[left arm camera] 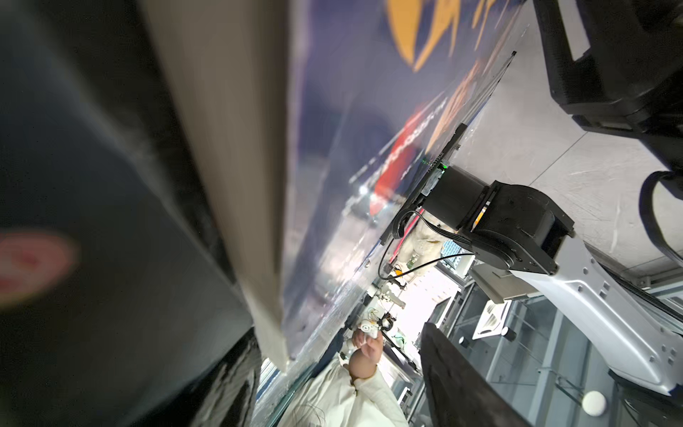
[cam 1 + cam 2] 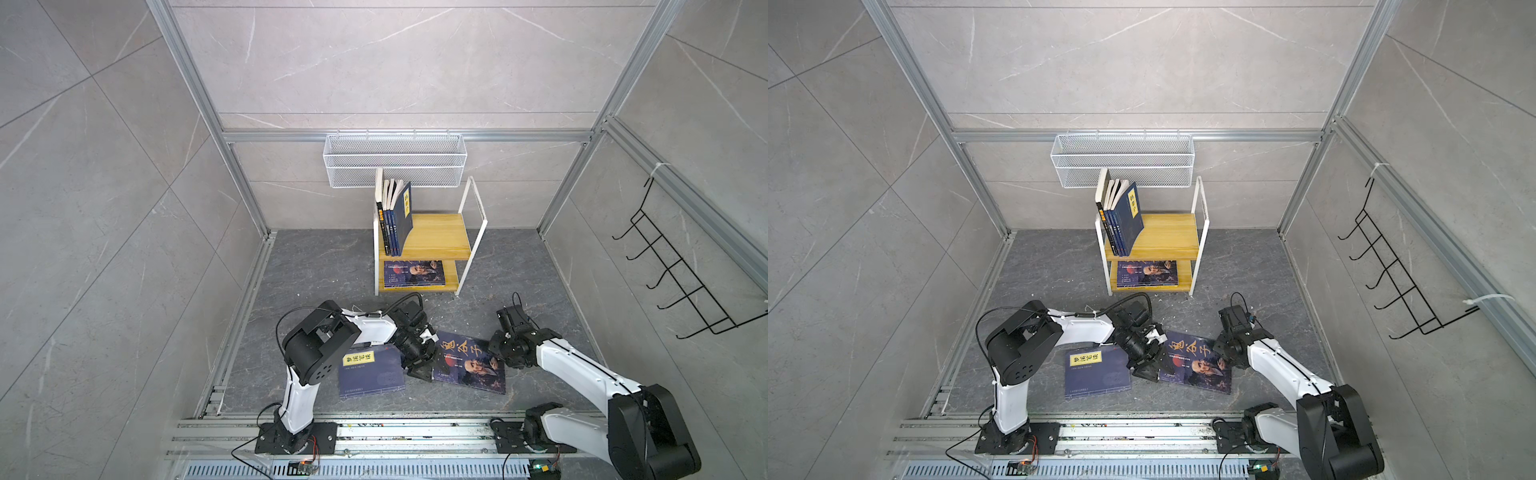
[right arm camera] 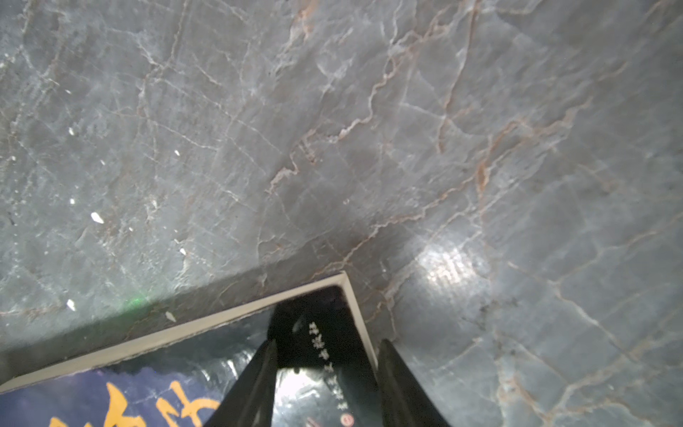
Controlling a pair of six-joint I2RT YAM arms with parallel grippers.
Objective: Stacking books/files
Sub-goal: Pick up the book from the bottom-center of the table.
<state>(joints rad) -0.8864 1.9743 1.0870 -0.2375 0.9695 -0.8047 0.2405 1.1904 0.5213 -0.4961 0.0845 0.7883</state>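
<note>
Two books lie on the dark table in both top views. One is navy with a yellow label (image 2: 371,371). The other is a portrait book with gold calligraphy (image 2: 469,361) (image 2: 1198,359). My left gripper (image 2: 428,370) (image 1: 340,399) is open at that book's left edge. In the left wrist view its pale page edge (image 1: 236,185) runs beside one finger (image 1: 229,388). My right gripper (image 2: 496,353) (image 3: 327,392) is partly closed at its far right corner. It straddles the book's edge (image 3: 356,314), with one finger over the cover and one over the table.
A white-framed wooden shelf (image 2: 440,237) stands at the back, with several books upright (image 2: 395,216) on its top board and a portrait book (image 2: 413,273) flat below. A wire basket (image 2: 395,160) hangs behind it. A black hook rack (image 2: 681,274) is on the right wall.
</note>
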